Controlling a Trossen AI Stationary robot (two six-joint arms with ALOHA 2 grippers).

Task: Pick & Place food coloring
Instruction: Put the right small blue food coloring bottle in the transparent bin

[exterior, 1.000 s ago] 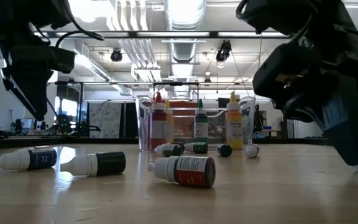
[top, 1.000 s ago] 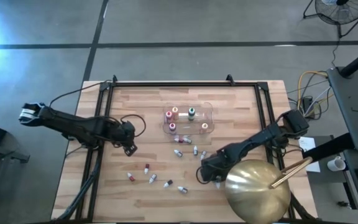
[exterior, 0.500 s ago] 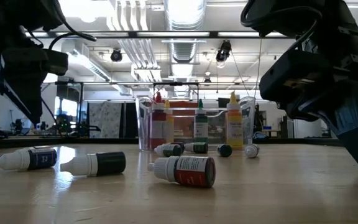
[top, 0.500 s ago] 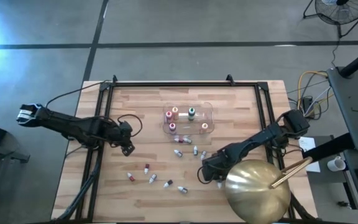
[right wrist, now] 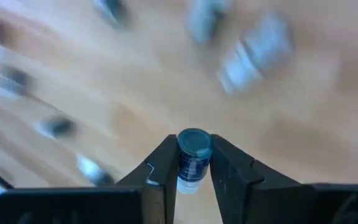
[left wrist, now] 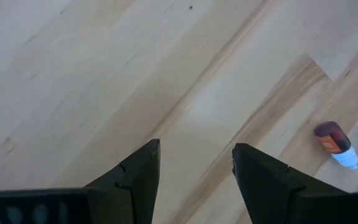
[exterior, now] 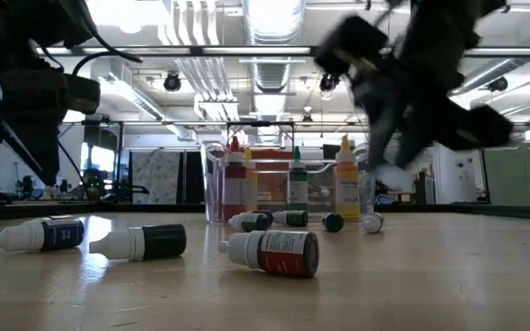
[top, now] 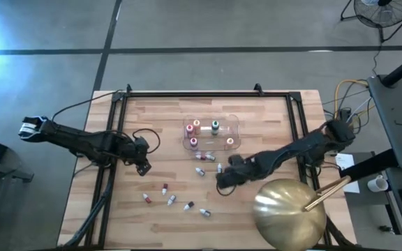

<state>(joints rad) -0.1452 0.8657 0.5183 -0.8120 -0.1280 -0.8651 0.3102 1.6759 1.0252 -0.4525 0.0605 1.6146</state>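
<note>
- High view shows the light wooden table (top: 159, 118) with a black frame; both dark arms reach over it, and most of the small things lie near its middle.
- The big gold dome (top: 289, 215) sits at the near right corner of the table, with a wooden stick (top: 326, 192) coming out on its right side.
- The clear plastic tub (top: 237, 127) stands at the middle of the table, on the far side. Five bottles stand upright inside it (top: 195, 126), with red, green and orange caps.
- The right gripper (top: 223, 183) is above the table, just left of the gold dome and on the near side of the tub. In the right wrist view its two dark fingers (right wrist: 164, 167) are closed tightly on a small dropper bottle with a dark blue cap (right wrist: 193, 157), which is held between the tips, off the wood.
- The left gripper (top: 144, 165) hangs over the left part of the table. In the left wrist view its fingers (left wrist: 138, 177) are spread apart with only bare wood between them; a dark red bottle with a white tip (left wrist: 335, 140) lies on the wood to one side.
- More small dropper bottles lie on their sides: one group just near of the tub (top: 201, 157), another group nearer to the front edge (top: 171, 201).
- In the low view, the nearest lying bottle has a red label (exterior: 271, 253).
</note>
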